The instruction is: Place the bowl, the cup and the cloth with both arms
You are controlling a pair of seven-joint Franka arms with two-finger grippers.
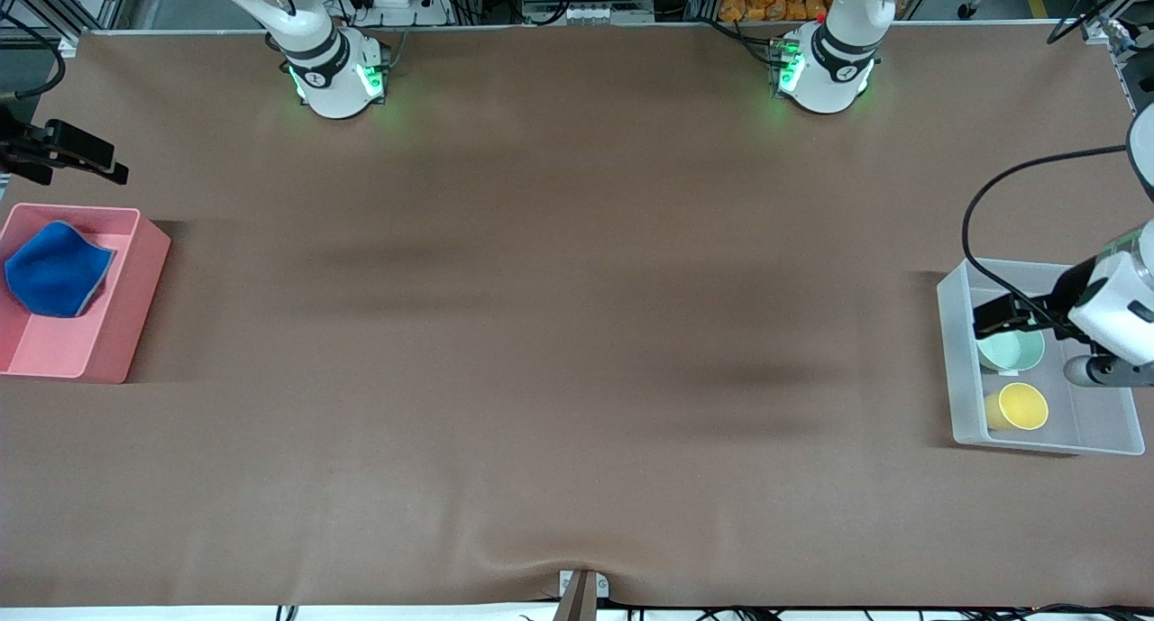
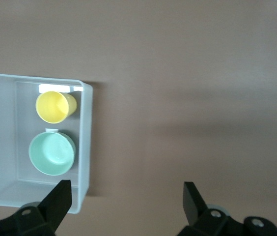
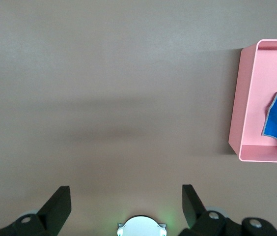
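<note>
Clearly the bowl (image 1: 1012,350) and the cup (image 1: 1021,406) are light, stiff and glossy, so likely slippery: a pinch over one rim wall, one finger inside and one outside, looks safest. By contrast the cloth (image 1: 54,269) is soft and limp; it should be pinched at a raised fold near its middle, and it will likely sag once lifted.

Pale mint green, the bowl is round, shallow and upright, wider than the yellow tapered cup, which has no handle and stands upright. Both sit in a clear plastic bin (image 1: 956,351) at the left arm's end of the table, the cup nearer the front camera and just beside the bowl. Royal blue with a thin grey edge, the cloth lies rumpled in a pink bin (image 1: 135,324) at the right arm's end.

Fingers spread and empty, the left gripper (image 1: 996,313) hangs over bare table beside the clear bin. Likewise released and holding nothing, the right gripper (image 1: 77,157) is over bare table (image 1: 559,333) just beside the pink bin
</note>
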